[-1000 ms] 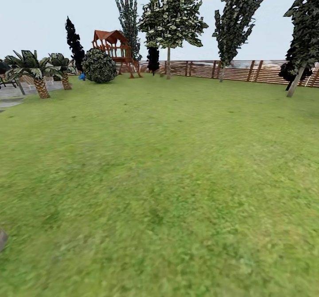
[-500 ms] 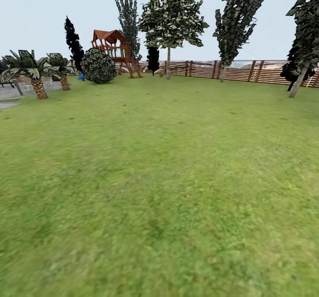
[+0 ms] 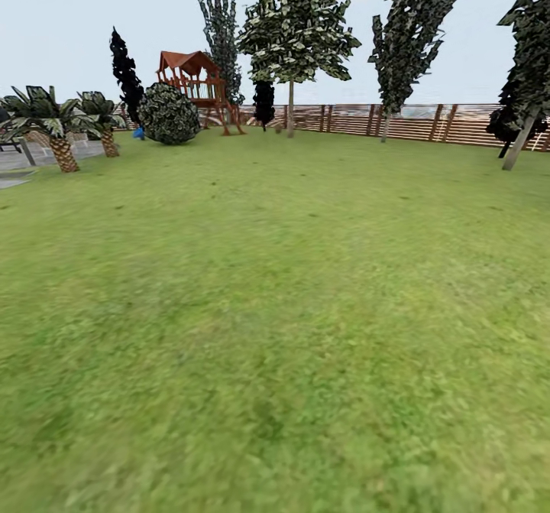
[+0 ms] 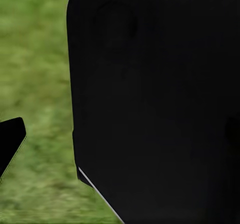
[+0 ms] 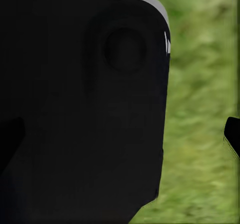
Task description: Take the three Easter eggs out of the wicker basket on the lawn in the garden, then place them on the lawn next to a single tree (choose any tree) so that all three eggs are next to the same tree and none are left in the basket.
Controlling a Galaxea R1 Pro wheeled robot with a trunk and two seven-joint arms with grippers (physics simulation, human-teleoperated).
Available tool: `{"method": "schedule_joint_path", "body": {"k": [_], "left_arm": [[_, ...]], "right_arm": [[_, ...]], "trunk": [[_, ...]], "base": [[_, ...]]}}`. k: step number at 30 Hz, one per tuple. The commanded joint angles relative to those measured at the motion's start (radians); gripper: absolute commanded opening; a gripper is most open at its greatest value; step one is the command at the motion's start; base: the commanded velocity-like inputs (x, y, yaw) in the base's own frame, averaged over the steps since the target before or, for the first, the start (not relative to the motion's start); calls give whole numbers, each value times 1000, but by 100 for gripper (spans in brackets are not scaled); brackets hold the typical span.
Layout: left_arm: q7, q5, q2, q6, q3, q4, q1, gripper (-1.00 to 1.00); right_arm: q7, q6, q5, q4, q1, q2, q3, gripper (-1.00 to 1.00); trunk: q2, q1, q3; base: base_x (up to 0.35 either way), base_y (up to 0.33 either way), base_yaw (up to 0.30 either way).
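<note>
Flat green grass lawn (image 3: 275, 329) ahead, brown slat fence (image 3: 428, 121) and pale-trunked leafy tree (image 3: 291, 108) far off, each wrist camera blocked by a black housing, finger spread impossible to tell; risk: overshooting the unseen basket while driving blind.

Left wrist feed: I see a large matte-black housing panel (image 4: 160, 99) with rounded corners, a thin pale-grey line along its lower edge and a faint round recess near its upper part. A separate small black tip (image 4: 9, 143), rounded at its end, shows at the frame edge.

Right wrist feed: I log a similar black rounded panel (image 5: 80, 109), light-grey trim along one edge, a shallow circular recess (image 5: 125, 49), a small white mark beside it. Another black tip (image 5: 232, 134) at the edge.
</note>
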Motion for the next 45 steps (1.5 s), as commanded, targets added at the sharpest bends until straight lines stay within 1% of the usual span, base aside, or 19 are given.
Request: {"method": "schedule_joint_path", "body": {"k": [1,15,23,45], "left_arm": [[-1,1,0,-1,1,-2,1,100],[-1,1,0,-1,1,-1,1,100],[-1,1,0,-1,1,-1,1,100],[-1,1,0,-1,1,0,1,100]], "right_arm": [[0,-3,1,1,-1,0,1,100],[-1,-3,1,2,-1,0,1,100],[-3,-4,1,2,-1,0,1,100],[-3,-3,1,2,-1,0,1,100]], "trunk": [[0,1,-1],[0,1,-1],[0,1,-1],[0,1,-1]], "base": [[327,0,0],[328,0,1],[328,0,82],[328,0,2]]}}
